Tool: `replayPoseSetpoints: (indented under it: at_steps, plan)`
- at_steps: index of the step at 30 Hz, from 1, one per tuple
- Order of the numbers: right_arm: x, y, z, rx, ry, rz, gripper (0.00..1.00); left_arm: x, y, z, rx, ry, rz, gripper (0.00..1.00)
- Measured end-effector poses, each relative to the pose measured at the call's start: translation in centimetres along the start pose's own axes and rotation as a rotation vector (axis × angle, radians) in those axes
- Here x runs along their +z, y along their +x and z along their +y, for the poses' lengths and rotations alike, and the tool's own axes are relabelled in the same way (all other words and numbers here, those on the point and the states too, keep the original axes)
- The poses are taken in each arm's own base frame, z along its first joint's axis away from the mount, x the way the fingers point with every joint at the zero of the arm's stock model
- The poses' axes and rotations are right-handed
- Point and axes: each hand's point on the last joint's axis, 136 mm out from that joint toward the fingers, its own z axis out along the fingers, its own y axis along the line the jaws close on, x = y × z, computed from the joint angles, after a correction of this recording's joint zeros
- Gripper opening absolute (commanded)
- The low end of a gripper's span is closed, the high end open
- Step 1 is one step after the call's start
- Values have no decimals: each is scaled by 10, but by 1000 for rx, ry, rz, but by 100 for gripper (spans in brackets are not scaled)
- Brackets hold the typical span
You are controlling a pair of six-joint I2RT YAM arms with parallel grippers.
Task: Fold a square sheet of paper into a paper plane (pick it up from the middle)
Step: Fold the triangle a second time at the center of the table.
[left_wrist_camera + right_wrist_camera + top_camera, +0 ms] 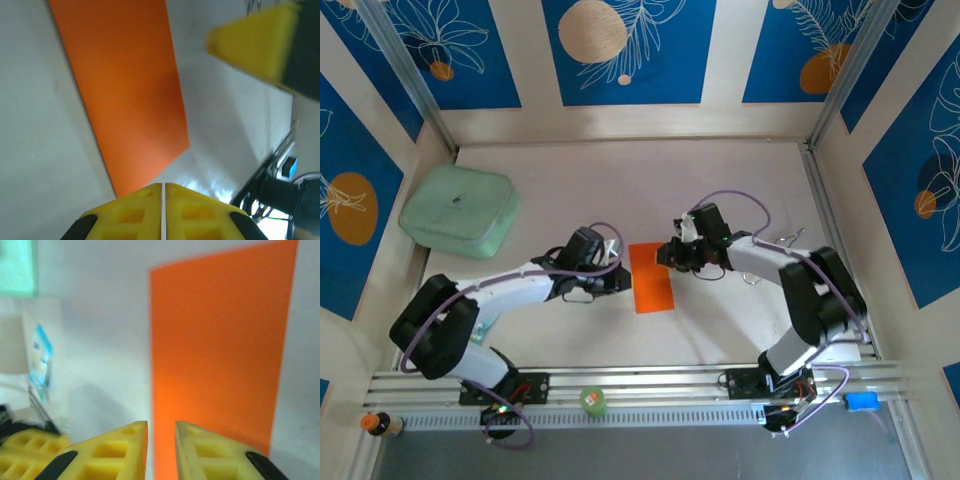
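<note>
The square sheet of paper (pixel 651 277) is bright orange and lies flat on the white table as a narrow rectangle, not in the shape of a paper plane. My left gripper (pixel 625 282) is shut, its tips low beside the sheet's left edge. In the left wrist view the shut yellow tips (pixel 163 185) point at a corner of the paper (pixel 130 95). My right gripper (pixel 665 255) hovers at the sheet's upper right. In the right wrist view its jaws (pixel 161 424) stand a little apart over the long edge of the paper (pixel 220 350), with nothing pinched.
A pale green cushion-like pad (pixel 458 210) lies at the back left. A small green round object (pixel 593 401) sits on the front rail (pixel 650 385), and a small bottle (pixel 380 424) stands at the near left corner. Walls close in the table on three sides.
</note>
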Motion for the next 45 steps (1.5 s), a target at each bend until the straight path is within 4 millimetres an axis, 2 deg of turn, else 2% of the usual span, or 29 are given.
replayPoseSetpoints:
  at_steps: [3, 5, 9, 13, 16, 25, 39, 45]
  plan:
    - [-24, -3, 14, -14, -26, -88, 38, 4, -30, 0, -25, 9, -38, 10]
    - [-32, 5, 9, 13, -19, -108, 38, 11, -48, 0, -40, 16, -45, 10]
    - [-30, 34, -15, 114, 16, -67, 36, 32, -79, 2, -64, 37, -36, 9]
    - [-22, 59, -27, 184, 38, -9, 31, 50, -95, 9, -81, 41, -16, 10]
    - [-19, 69, -26, 201, 37, 20, 30, 60, -98, 17, -97, 41, 2, 10]
    - [-10, 82, -26, 244, 31, 79, 32, 84, -100, 42, -134, 25, 45, 10]
    - [-5, 100, -46, 296, 91, 127, 39, 82, -100, 44, -97, 82, 19, 9]
    - [-5, 100, -50, 303, 106, 122, 41, 82, -100, 44, -97, 85, 19, 9]
